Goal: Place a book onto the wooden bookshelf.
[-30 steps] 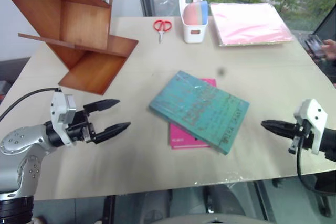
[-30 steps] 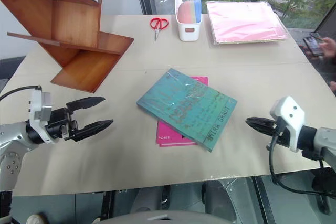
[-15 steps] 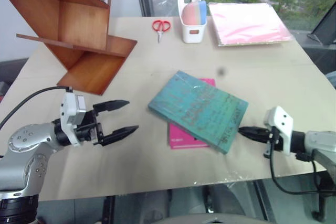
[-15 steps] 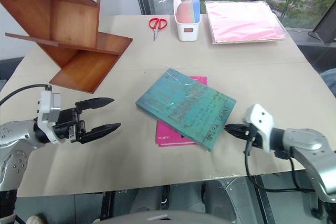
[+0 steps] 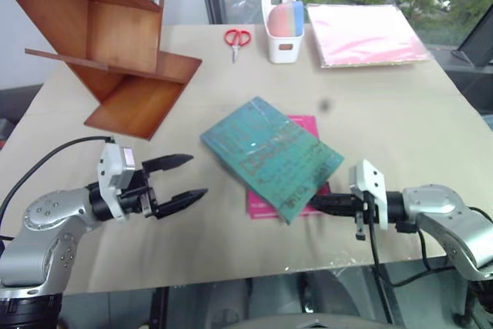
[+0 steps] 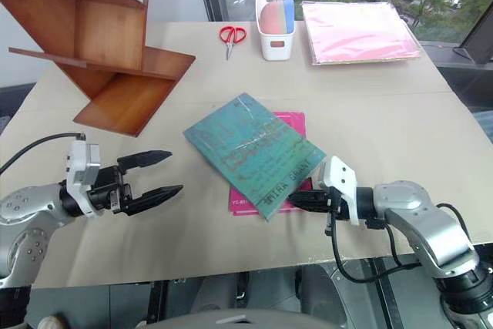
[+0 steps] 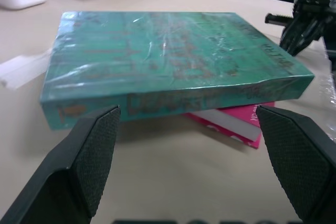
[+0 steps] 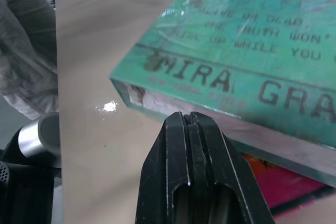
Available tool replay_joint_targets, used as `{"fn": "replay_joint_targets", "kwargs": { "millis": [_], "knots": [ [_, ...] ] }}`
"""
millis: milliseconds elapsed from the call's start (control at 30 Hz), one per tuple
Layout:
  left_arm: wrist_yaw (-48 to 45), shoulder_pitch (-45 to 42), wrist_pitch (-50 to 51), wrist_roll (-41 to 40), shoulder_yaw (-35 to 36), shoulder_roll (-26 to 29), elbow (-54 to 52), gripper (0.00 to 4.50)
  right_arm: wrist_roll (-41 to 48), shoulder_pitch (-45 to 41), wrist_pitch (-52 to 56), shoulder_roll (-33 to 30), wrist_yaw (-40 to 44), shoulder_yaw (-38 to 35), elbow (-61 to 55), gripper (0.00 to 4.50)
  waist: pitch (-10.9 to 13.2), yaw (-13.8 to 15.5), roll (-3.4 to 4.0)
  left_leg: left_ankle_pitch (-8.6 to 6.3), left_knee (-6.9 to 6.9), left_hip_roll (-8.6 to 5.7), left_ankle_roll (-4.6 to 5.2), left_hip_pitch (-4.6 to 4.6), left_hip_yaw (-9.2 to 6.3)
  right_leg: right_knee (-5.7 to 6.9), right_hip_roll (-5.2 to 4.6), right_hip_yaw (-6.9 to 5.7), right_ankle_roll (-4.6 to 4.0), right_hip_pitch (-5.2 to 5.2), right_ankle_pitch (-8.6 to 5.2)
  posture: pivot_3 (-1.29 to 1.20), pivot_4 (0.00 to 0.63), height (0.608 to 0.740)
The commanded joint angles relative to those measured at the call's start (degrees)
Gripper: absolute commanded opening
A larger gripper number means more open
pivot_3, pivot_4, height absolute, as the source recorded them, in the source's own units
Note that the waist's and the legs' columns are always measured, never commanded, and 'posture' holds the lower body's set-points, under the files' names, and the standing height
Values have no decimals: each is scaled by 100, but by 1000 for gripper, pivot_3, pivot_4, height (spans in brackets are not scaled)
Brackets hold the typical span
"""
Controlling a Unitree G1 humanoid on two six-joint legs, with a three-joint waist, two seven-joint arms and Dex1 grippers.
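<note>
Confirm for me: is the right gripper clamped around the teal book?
No, the right gripper is shut with nothing between its fingers, its tips at the edge of the teal book.

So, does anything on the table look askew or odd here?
Yes: the book lies skewed across a pink book, overhanging it. The shut right gripper is at its edge rather than gripping it.

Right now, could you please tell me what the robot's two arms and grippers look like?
Both arms are silver-grey metal with rounded joint housings. Each ends in a white wrist block and dark hardware carrying two tapered black fingers: the left gripper and the right gripper. A black cable loops along each arm. The left fingers have textured inner pads.
</note>
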Motion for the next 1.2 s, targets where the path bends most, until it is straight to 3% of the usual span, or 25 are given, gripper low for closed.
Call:
{"fn": "replay_joint_targets", "kwargs": {
  "millis": [33, 100, 233, 267, 300, 333, 367, 433, 600, 967, 1200],
  "knots": [
    [455, 193, 799, -371, -7, 6, -411, 4500, -155, -45, -497, 6, 282, -12, 303, 32, 0, 9, 0, 0, 0, 0, 0, -1, 0, 1, 0, 0, 0, 0, 0, 0, 150, 740],
    [755, 284, 1317, -750, -33, -106, -625, 4500, -90, 64, -703, -115, 486, -240, 474, 32, 0, 16, 0, 0, 0, 0, 0, -1, -2, 2, 0, -1, 1, 0, 0, 0, 150, 740],
    [2245, 96, 3034, -2234, 54, -564, -672, 4500, 664, 477, -640, -317, 689, -1248, 378, 32, 0, 33, 0, 0, 3, -1, 0, 0, -7, 6, -6, -2, 3, 3, 1, 0, 150, 740],
    [2473, 1, 3195, -2450, 81, -692, -584, 4500, 819, 686, -562, -394, 663, -1526, 185, 532, 0, 33, 0, 0, 4, -1, 0, -1, -9, 7, -5, -3, 3, 4, 2, 0, 150, 740],
    [2642, -80, 3345, -2666, 118, -788, -502, 4500, 953, 888, -475, -457, 622, -1761, -5, 715, 0, 47, 0, 0, 6, -1, 0, 0, -10, 10, -4, -4, 3, 4, 2, 0, 150, 740],
    [2869, -172, 3573, -2967, 166, -874, -380, 4500, 1055, 1124, -424, -474, 498, -2027, -242, 1301, -1, 41, -1, 0, 15, -2, 0, 0, -16, 25, -2, -7, 3, 4, 1, 0, 150, 740],
    [3004, -255, 3743, -3199, 185, -933, -253, 4500, 1159, 1340, -402, -446, 330, -2293, -505, 1476, -1, 47, 0, 0, 16, -3, 0, 2, -17, 32, -1, -7, 3, 4, 1, 0, 150, 740],
    [3304, -439, 4088, -3650, 203, -1024, 80, 4500, 1409, 1897, -231, -399, -128, -2750, -1486, 2460, -1, 35, 4, 0, 20, -1, 0, 6, -21, 47, 5, -7, 2, 3, 0, 0, 150, 740],
    [3872, -991, 4432, -3915, 135, -1211, 866, 4500, 1419, 2175, -259, -340, -785, -2771, -2639, 4415, -4, -22, -3, 2, 32, -1, -1, 16, -20, 69, 12, 3, 2, 1, -2, 0, 150, 740],
    [6167, -2193, 4864, -5647, 47, -2223, 2083, 4500, 703, 1829, -718, -279, -1049, -1991, -2867, 4467, -14, 38, -23, 2, 66, -10, -1, 2, -23, 76, -1, 2, 1, 3, 0, 0, 150, 740],
    [7300, -2140, 4649, -6696, -262, -2519, 1990, 4500, 505, 1876, -767, -278, -1182, -1836, -2915, 4467, -14, 18, -23, 2, 54, -10, -1, 4, -26, 75, 4, 4, 1, 2, 0, 0, 150, 740]
  ]
}}
